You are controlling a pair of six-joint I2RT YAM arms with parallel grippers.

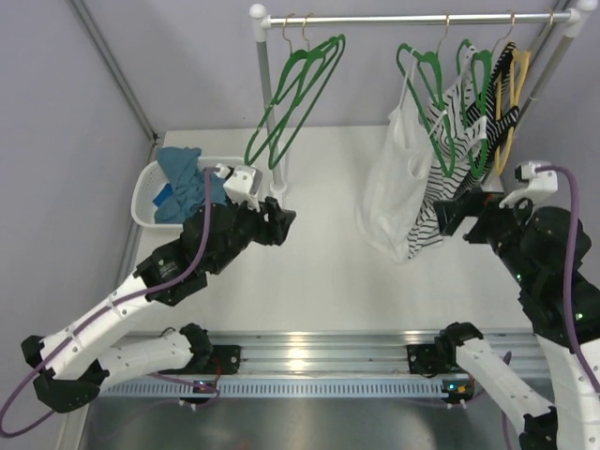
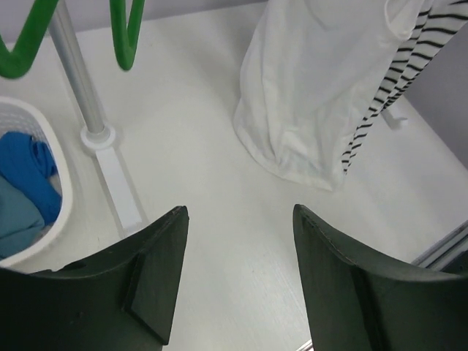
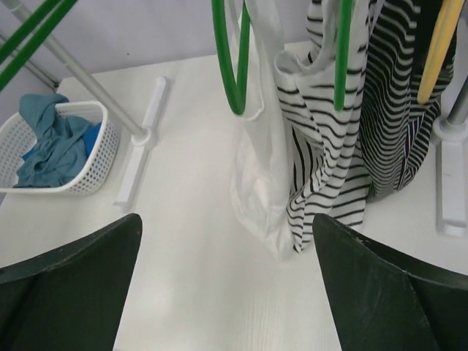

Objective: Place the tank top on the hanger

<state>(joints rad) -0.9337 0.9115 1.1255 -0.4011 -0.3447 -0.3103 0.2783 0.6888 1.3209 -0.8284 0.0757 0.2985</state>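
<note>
Both pairs of jaws stand spread and empty. At ten o'clock, a white basket (image 1: 142,192) of blue garments (image 1: 183,173) sits on the pale tabletop (image 1: 328,187); at one o'clock the tank top (image 1: 394,187) hangs from a green hanger (image 1: 429,86) on the rail (image 1: 412,18), hem reaching the tabletop.

High rear overview, low wrist views both facing tank top (image 2: 307,95)
</note>
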